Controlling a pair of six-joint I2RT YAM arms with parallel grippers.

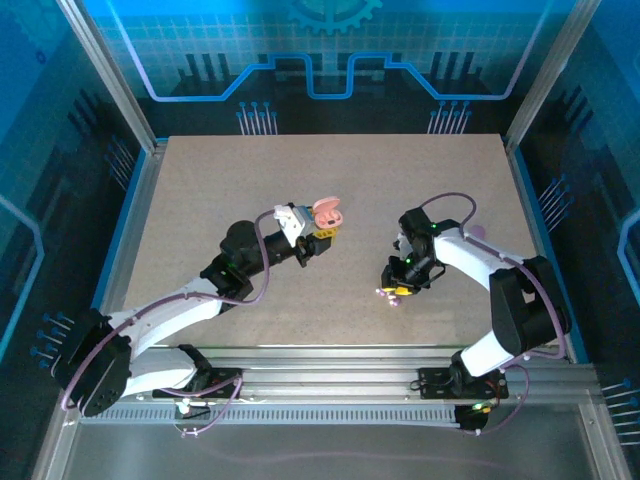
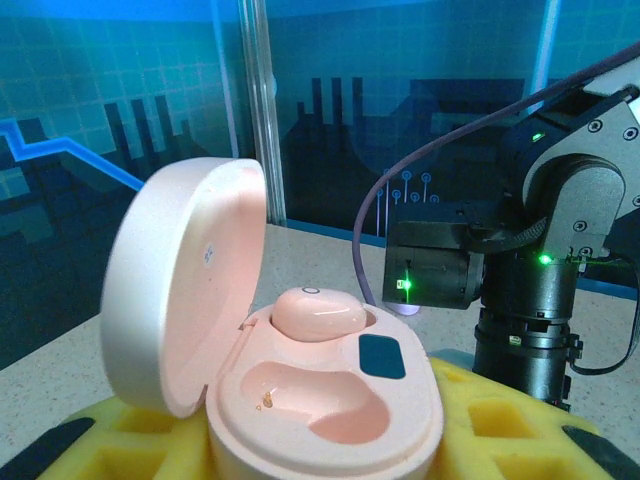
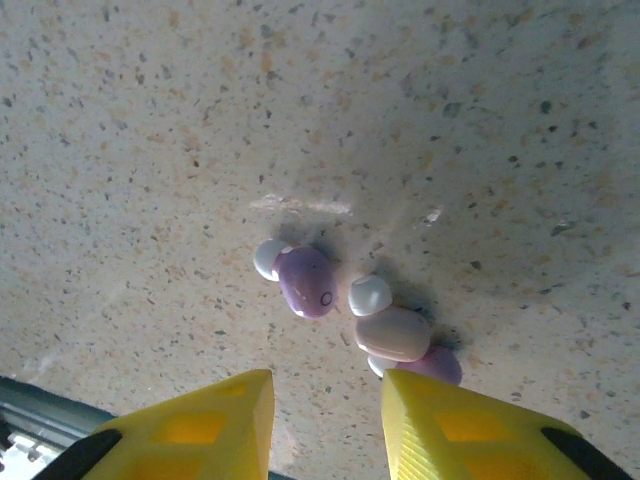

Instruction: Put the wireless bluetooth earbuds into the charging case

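A pink charging case [image 2: 330,400] sits between the yellow pads of my left gripper [image 2: 320,445], which is shut on it. Its lid [image 2: 185,270] stands open. One pinkish earbud [image 2: 318,313] rests in the far socket and the near socket is bare. From above, the case [image 1: 326,212] is held over mid-table at the left gripper [image 1: 318,238]. My right gripper [image 3: 325,405] hangs open just above the table, with nothing between its fingers [image 3: 215,420]. Just ahead of it lie a lilac earbud [image 3: 307,281], a pinkish earbud [image 3: 393,334] and another lilac one [image 3: 440,366], partly hidden by the right finger.
The loose earbuds [image 1: 387,293] lie beside the right gripper [image 1: 400,289], right of centre on the speckled table [image 1: 200,200]. The right arm's wrist [image 2: 540,270] stands well to the right of the case. An aluminium rail [image 1: 330,360] runs along the near edge, and frame posts stand at the corners.
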